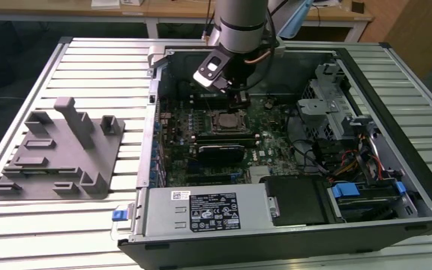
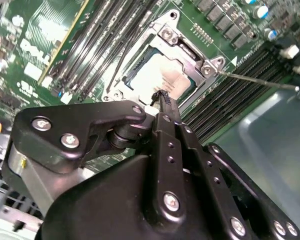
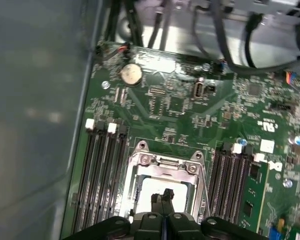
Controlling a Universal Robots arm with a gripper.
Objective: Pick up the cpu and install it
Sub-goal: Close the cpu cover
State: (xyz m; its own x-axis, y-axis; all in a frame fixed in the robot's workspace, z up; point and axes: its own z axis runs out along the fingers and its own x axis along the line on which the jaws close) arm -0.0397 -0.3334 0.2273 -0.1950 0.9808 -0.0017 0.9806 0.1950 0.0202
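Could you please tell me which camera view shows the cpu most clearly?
The second wrist view: the cpu lies in the socket, its pale top mostly unobstructed. In the first wrist view the gripper hides part of it. The exterior view shows the socket too small to tell.

There is 1 arm, 1 gripper, 1 open computer case, 1 motherboard, 1 socket, 1 cpu, 1 coin battery, 1 power supply and 1 gray holder block.
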